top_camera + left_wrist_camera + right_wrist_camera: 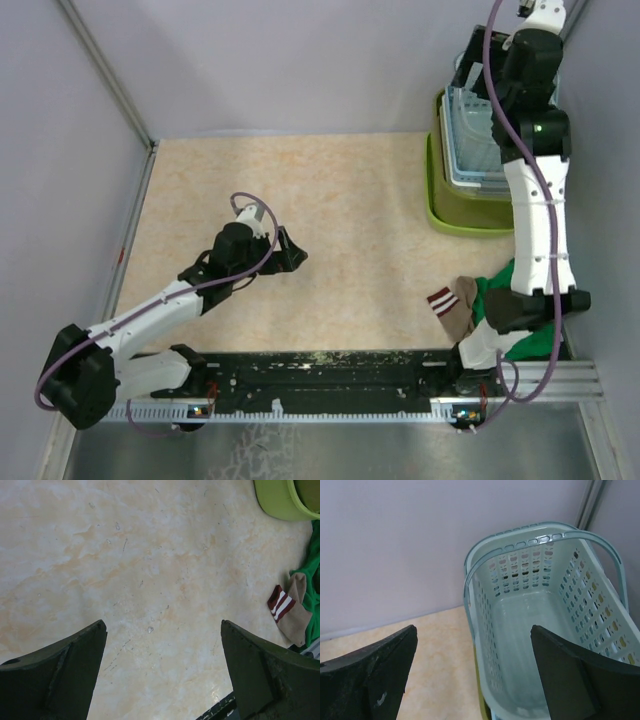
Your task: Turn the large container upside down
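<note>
The large container (462,215), a lime-green tub with smooth solid walls and a rolled rim, stands right way up at the far right of the counter (330,200), close to the right wall. It is not empty: a pale perforated basket (530,615) with thin hoop handles sits nested inside, and the top view suggests more than one is stacked there. The right claw (474,630) hangs above the far end of that basket, its jaws spread wide and gripping nothing. The left claw (164,625) hovers low over bare counter at the middle left, also spread wide and empty, well apart from the tub; only the tub's near left corner shows in its camera. A striped sock (452,303) and a green cloth (497,288) lie near the right arm's base, on the near side of the tub. The tub looks like thin moulded plastic, probably light and fairly stiff, though its long walls may flex. The smooth sides would likely slip in a pinch, so the rolled rim is the better hold, with one finger inside and one outside. The nested baskets fill much of the tub and could block that reach, and they would likely spill out when it is tipped.
</note>
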You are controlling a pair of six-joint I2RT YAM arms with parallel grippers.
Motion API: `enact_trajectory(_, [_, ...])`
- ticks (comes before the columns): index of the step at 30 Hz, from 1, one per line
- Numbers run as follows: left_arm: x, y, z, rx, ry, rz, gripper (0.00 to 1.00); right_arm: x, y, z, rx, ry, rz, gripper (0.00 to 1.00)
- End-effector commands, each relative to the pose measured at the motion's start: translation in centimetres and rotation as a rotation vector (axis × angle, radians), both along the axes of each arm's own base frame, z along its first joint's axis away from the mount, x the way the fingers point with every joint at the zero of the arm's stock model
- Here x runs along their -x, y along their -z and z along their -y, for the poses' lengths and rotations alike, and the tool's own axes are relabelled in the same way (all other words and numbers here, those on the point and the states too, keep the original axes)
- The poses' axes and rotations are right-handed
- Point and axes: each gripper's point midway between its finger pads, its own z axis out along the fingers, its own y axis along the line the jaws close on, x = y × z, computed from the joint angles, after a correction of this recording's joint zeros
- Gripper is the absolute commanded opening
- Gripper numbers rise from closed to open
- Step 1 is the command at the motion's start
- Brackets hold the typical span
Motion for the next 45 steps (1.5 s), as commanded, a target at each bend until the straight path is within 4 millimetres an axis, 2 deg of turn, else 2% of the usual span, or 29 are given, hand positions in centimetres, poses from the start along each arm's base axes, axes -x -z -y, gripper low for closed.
enact_trajectory(1, [0.1,-1.2,0.4,0.022,0.019,0.031,1.00,-2.4,3.5,-0.3,0.032,-0.072,-0.159,0.96])
enact_trajectory(6, [-0.1,-1.0,0.7,0.017,0.031,0.027,1.00,-3.6,7.4,-0.3,0.083,-0.094,-0.291,0.95])
enact_trajectory(9, [-0.2,-1.0,1.0,0.013,0.043,0.018,1.00,-4.0,9.2,-0.1,0.102,-0.088,-0.337,0.88])
enact_trajectory(10, [-0.3,-1.0,1.1,0.014,0.047,0.018,1.00,-4.1,9.6,0.2,0.109,-0.077,-0.348,0.84])
enact_trajectory(15, [-0.4,-1.0,1.4,0.018,0.052,0.013,1.00,-4.1,9.5,0.7,0.139,-0.061,-0.343,0.39])
enact_trajectory(16, [-0.4,-0.9,1.4,0.018,0.053,0.013,1.00,-3.9,9.0,0.6,0.138,-0.063,-0.329,0.31])
enact_trajectory(17, [-0.4,-1.0,1.4,0.019,0.053,0.013,1.00,-3.8,8.4,0.5,0.136,-0.070,-0.313,0.16])
enact_trajectory(19, [-0.5,-1.1,1.5,0.022,0.053,0.015,1.00,-3.3,7.0,0.1,0.133,-0.095,-0.276,0.02])
enact_trajectory(20, [-0.5,-1.2,1.6,0.023,0.053,0.015,1.00,-3.0,6.3,-0.1,0.132,-0.110,-0.259,0.00])
enact_trajectory(23, [-0.7,-1.4,1.7,0.024,0.055,0.020,1.00,-2.3,4.8,-0.3,0.137,-0.124,-0.225,0.00])
enact_trajectory(29, [-0.8,-1.6,1.6,0.016,0.052,0.028,1.00,-1.0,3.3,0.1,0.138,-0.106,-0.181,0.00])
enact_trajectory(30, [-0.8,-1.7,1.5,0.011,0.051,0.033,1.00,-0.7,2.7,0.1,0.132,-0.109,-0.163,0.00])
enact_trajectory(34, [-1.1,-2.2,1.4,-0.001,0.056,0.055,1.00,1.6,-1.9,-0.2,0.089,-0.117,-0.048,0.00])
enact_trajectory(35, [-1.1,-2.3,1.5,0.002,0.060,0.056,1.00,3.4,-4.0,-0.4,0.076,-0.129,0.009,0.00])
enact_trajectory(39, [-0.8,-2.1,2.0,0.021,0.079,0.039,1.00,7.8,-8.9,-1.3,0.042,-0.187,0.163,0.00])
enact_trajectory(42, [-1.1,-2.4,1.9,0.020,0.067,0.048,1.00,10.7,-11.3,-2.1,0.027,-0.241,0.245,0.00])
enact_trajectory(45, [-2.0,-3.9,1.0,0.001,0.025,0.092,1.00,12.8,-12.3,-4.0,-0.004,-0.355,0.292,0.00])
